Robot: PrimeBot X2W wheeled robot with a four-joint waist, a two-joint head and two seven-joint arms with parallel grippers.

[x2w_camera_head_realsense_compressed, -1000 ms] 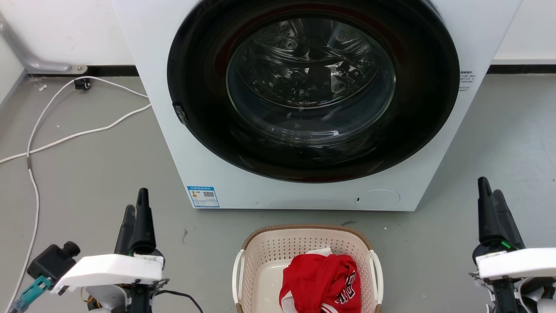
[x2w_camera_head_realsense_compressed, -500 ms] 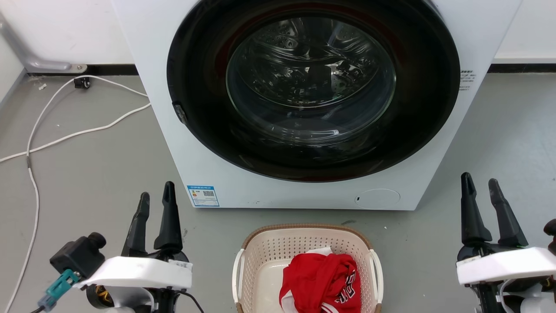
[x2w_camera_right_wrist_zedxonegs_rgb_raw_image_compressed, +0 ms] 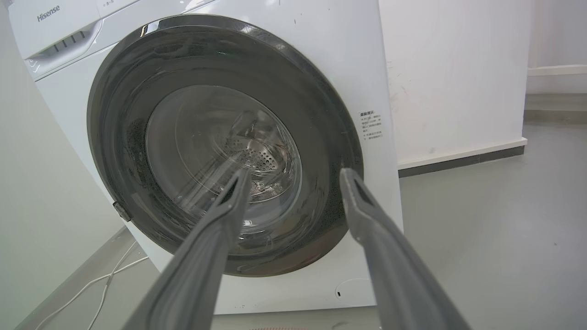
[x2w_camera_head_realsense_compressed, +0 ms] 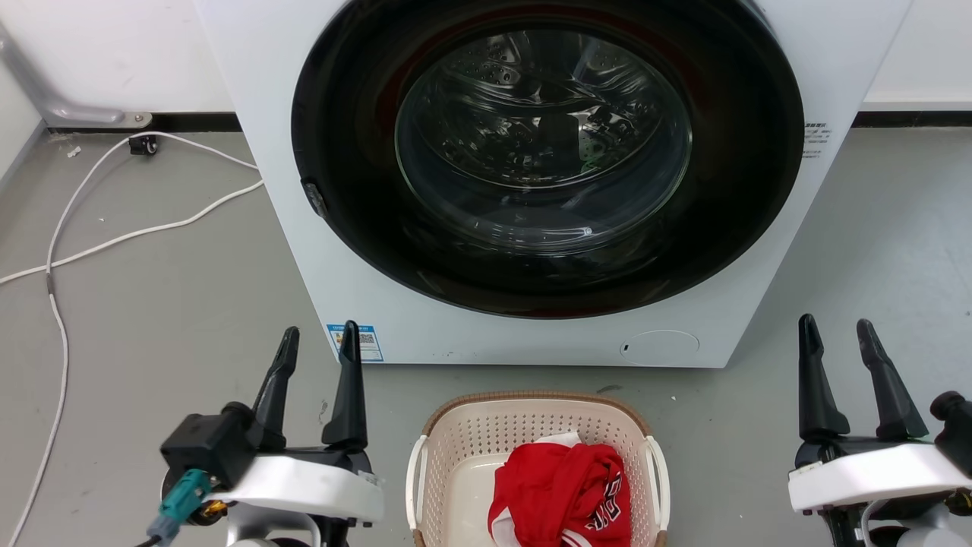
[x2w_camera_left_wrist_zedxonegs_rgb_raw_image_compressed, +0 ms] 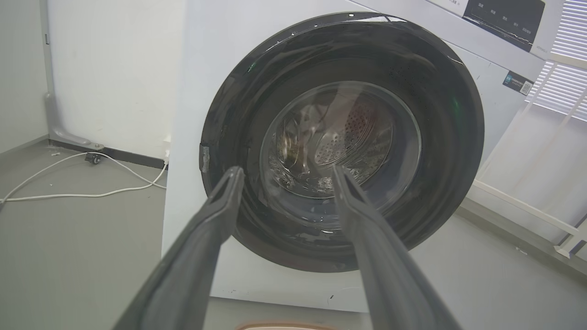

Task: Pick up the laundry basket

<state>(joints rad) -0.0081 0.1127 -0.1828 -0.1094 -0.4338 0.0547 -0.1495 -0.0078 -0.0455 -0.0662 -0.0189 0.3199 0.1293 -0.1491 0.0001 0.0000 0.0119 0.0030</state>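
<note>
Sitting at 6 o'clock below the washer (x2w_camera_head_realsense_compressed: 258, 114), the basket (x2w_camera_head_realsense_compressed: 463, 448) looks light and stiff; the white handles (x2w_camera_head_realsense_compressed: 412, 486) at its 9 and 3 seem the spot. Meanwhile the left gripper (x2w_camera_head_realsense_compressed: 319, 334) and right gripper (x2w_camera_head_realsense_compressed: 835, 328) are spread, empty.

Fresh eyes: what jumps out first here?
A white front-loading washing machine with a round black-rimmed glass door dominates the top of the head view. On the grey floor before it sits the cream perforated plastic laundry basket holding a crumpled red garment. The left gripper and right gripper flank it, both open.
</note>
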